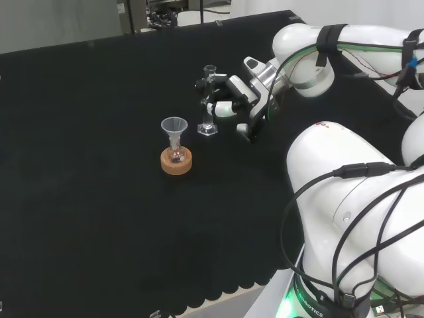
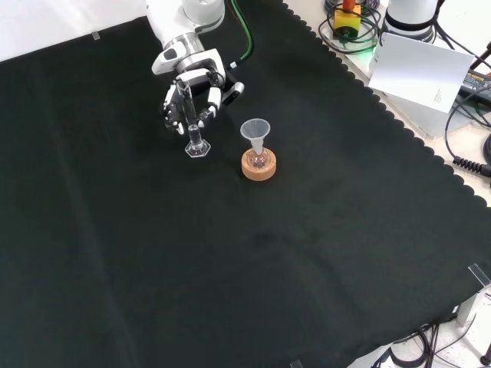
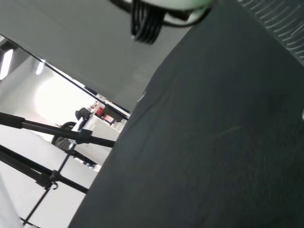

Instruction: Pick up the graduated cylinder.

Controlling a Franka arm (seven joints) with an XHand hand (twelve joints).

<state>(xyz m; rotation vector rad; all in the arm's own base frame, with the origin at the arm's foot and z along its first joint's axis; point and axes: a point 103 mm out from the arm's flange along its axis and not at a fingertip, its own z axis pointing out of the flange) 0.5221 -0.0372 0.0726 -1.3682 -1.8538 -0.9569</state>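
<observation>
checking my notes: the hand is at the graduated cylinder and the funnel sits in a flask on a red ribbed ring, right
Not quite. The stand under the flask is a cork ring, not a red ribbed one, as the front view shows. The rest holds: the hand is at the graduated cylinder, and the funnel sits in the flask.

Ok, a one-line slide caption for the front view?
Hand curls around the upright graduated cylinder on the black cloth, beside a funnel-topped flask on a cork ring.
</observation>
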